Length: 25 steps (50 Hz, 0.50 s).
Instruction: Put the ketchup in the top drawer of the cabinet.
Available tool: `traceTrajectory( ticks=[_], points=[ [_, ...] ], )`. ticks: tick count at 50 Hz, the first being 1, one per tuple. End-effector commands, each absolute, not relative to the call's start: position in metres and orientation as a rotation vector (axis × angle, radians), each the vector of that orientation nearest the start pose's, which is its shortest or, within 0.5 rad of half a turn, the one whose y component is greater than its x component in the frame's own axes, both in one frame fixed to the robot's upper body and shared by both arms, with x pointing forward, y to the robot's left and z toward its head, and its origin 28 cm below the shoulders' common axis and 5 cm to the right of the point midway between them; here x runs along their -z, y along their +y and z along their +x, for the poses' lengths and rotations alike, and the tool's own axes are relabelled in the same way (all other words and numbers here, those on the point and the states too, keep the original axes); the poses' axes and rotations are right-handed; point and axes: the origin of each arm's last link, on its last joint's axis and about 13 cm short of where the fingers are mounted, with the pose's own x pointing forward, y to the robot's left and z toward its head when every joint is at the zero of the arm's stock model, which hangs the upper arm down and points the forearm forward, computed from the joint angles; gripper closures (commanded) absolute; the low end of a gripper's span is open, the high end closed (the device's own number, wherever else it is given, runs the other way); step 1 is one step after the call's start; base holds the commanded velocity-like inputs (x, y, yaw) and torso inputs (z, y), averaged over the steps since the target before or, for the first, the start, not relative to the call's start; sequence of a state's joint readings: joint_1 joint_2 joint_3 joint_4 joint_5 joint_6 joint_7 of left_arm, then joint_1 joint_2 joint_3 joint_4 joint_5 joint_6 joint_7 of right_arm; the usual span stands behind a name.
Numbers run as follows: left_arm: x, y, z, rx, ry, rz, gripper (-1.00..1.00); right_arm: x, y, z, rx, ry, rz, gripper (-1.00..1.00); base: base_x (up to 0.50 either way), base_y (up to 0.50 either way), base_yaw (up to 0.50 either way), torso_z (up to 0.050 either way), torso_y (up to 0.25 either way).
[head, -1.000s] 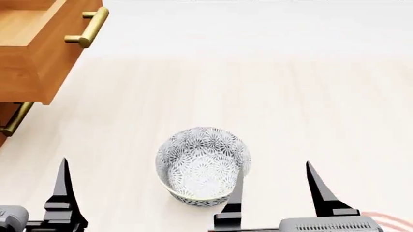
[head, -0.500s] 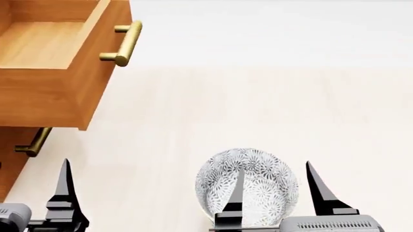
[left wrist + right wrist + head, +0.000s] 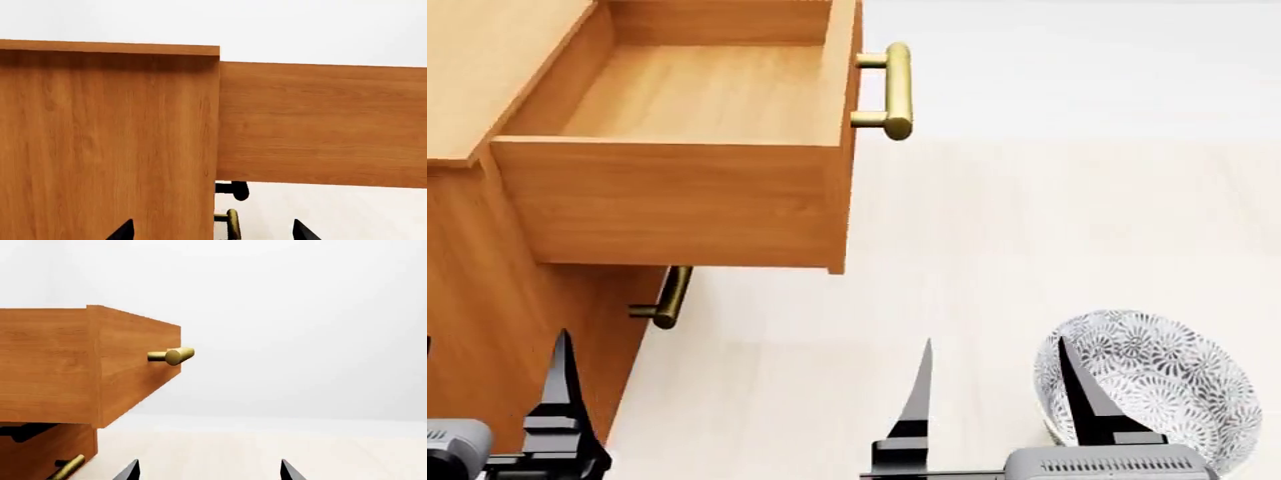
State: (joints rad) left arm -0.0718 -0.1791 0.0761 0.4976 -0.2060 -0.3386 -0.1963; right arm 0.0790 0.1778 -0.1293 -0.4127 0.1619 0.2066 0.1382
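Two grippers: the left gripper (image 3: 494, 400) and right gripper (image 3: 1001, 395) were held spread apart, nothing between them.
Top drawer (image 3: 681, 190): pulled out of the cabinet (image 3: 481, 300), interior bare.
Ketchup: not seen in any view.
Patterned bowl (image 3: 1174, 380): set on the tabletop beside the right gripper.

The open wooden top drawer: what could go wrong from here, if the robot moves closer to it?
1. The light-brown wooden top drawer juts far out of the orange-brown cabinet, so an arm swinging that way may strike its side or its brass bar handle.
2. The white patterned bowl sits just beyond the right end effector, which could knock it.
3. No ketchup can shows in any view, and both end effectors look empty.
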Motion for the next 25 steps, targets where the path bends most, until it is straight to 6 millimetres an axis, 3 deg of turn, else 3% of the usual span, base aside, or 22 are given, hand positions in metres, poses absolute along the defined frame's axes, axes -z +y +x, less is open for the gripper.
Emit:
traceTrajectory(
  ticks=[1,6,15,25],
  points=[
    [-0.109,0.215,0.214,-0.024,-0.205,-0.032,-1.00,-0.100,-0.099,0.219,-0.058,-0.257,-0.003,-1.00,0.00,0.50,0.00,0.000,0.000],
    [-0.108,0.215,0.214,-0.025,-0.202,-0.034,-1.00,-0.100,-0.098,0.220,-0.057,-0.257,-0.007,-1.00,0.00,0.50,0.00,0.000,0.000],
    [-0.109,0.215,0.213,-0.024,-0.203,-0.034,-1.00,-0.103,-0.100,0.218,-0.068,-0.275,0.001,-1.00,0.00,0.00,0.00,0.000,0.000],
    [-0.107,0.215,0.216,-0.032,-0.204,-0.023,-1.00,-0.119,-0.128,0.215,-0.051,-0.307,-0.027,-1.00,0.00,0.00,0.00,0.000,0.000]
  ],
)
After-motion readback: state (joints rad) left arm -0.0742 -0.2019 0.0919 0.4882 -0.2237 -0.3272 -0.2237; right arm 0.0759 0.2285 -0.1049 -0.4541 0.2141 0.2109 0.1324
